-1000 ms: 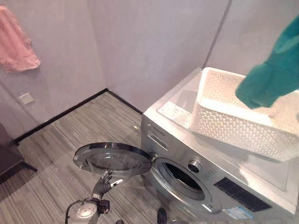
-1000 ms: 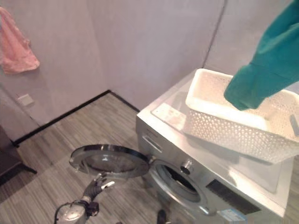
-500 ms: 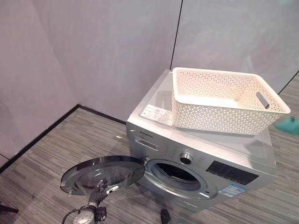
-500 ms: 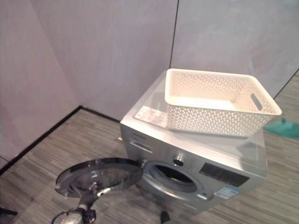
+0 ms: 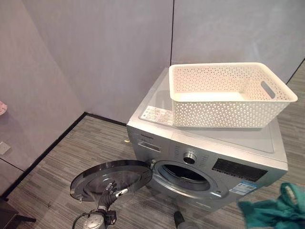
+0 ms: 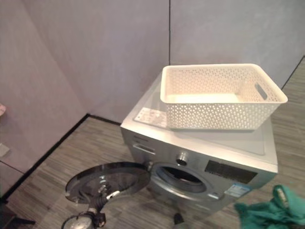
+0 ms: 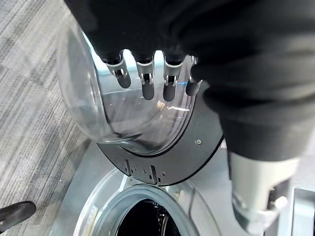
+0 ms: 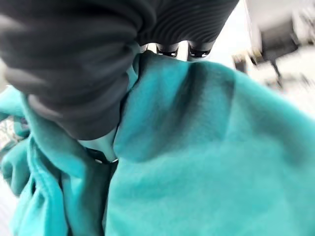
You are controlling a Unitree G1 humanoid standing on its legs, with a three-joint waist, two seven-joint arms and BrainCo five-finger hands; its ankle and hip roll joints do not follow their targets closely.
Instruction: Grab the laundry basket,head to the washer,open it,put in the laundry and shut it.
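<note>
A silver front-loading washer stands against the wall with its round glass door swung wide open to the left, baring the dark drum opening. A white perforated laundry basket sits on top of the washer, and it looks empty. My left hand is low by the door's front edge; its straight fingers reach to the door glass. My right hand is wrapped in a teal garment that hangs at the lower right, in front of the washer.
Grey walls meet in a corner behind the washer. Striped wood-look floor spreads to the left of the door. A wall socket and a bit of pink cloth show at the far left, and dark furniture fills the bottom left corner.
The teal garment has come from above the basket down to the lower right, in front of the washer. The camera swung right. My left hand stays by the open door.
</note>
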